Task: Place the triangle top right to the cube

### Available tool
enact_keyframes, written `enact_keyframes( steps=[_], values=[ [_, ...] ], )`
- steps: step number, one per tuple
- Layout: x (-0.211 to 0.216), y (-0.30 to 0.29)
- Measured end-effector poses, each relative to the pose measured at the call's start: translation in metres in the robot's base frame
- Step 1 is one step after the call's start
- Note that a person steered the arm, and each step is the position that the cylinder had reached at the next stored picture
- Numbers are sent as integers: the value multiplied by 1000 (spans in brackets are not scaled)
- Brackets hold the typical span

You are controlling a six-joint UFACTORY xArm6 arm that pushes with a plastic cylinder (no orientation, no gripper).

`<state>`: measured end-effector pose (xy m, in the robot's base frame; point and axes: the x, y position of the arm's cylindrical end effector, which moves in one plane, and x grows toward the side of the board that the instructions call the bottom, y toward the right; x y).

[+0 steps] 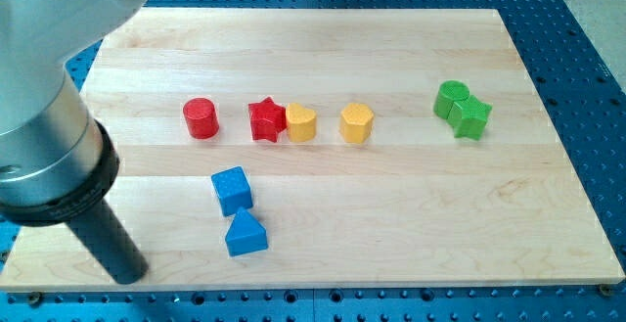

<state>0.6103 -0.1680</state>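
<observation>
The blue cube (232,189) sits on the wooden board (411,214), left of centre toward the view's bottom. The blue triangle (245,233) lies just below it and slightly to the right, touching or nearly touching the cube. My tip (129,275) is at the view's bottom left, near the board's bottom edge, well to the left of the triangle and a little lower than it. The dark rod slants up to the left into the arm's large grey body.
A row across the middle holds a red cylinder (201,118), a red star (265,119) touching a yellow heart (301,123), and a yellow hexagon (357,123). At the right, a green cylinder (451,98) touches a green star (471,117). A blue perforated table (587,28) surrounds the board.
</observation>
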Motion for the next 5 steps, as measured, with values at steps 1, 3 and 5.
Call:
enact_keyframes(
  steps=[1, 3, 5],
  values=[
    [-17, 53],
    [-29, 138],
    [6, 140]
  ],
)
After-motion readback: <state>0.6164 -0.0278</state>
